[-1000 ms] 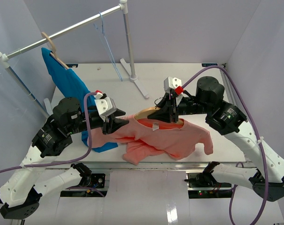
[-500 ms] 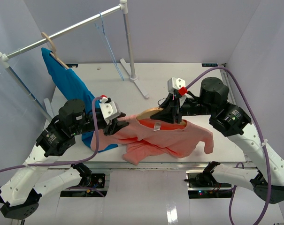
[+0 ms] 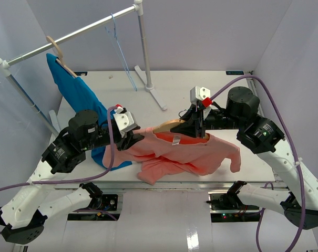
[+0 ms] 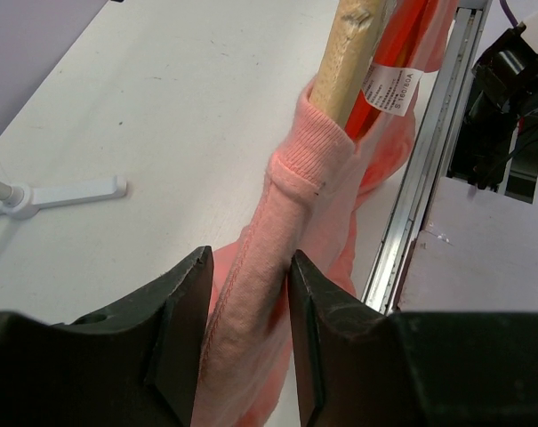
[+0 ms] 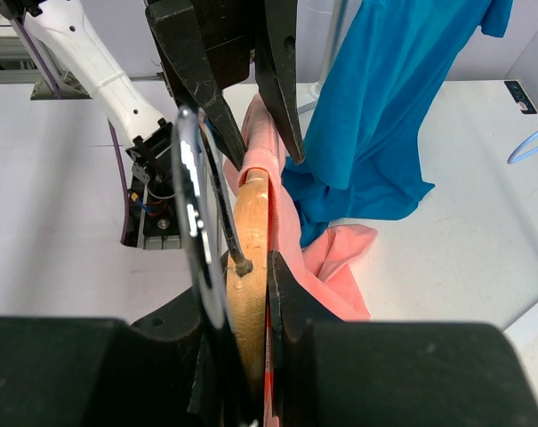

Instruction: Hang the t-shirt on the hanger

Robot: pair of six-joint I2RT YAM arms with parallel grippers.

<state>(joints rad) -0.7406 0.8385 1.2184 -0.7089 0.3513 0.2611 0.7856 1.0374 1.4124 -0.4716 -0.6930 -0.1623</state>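
Observation:
The salmon-pink t-shirt (image 3: 185, 155) lies on the table with its collar lifted. The wooden hanger (image 3: 168, 126) has its left arm inside the collar. My left gripper (image 3: 135, 137) is part open around a fold of the t-shirt (image 4: 286, 205) at the shoulder, just below the hanger's tip (image 4: 349, 53), which pokes out of the fabric. My right gripper (image 3: 194, 128) is shut on the hanger's middle (image 5: 249, 267), next to its metal hook (image 5: 197, 205). Pink fabric (image 5: 291, 253) hangs against the hanger's right side there.
A bright blue shirt (image 3: 74, 100) hangs from a tan hanger on the white rack (image 3: 80, 32) at the back left and drapes onto the table. A pale-blue wire hanger (image 3: 119, 47) hangs farther right. The rack's foot (image 3: 156, 94) stands behind the hanger.
My left gripper has moved down slightly, with the shirt fabric in it. My right gripper has shifted slightly right and up with the hanger.

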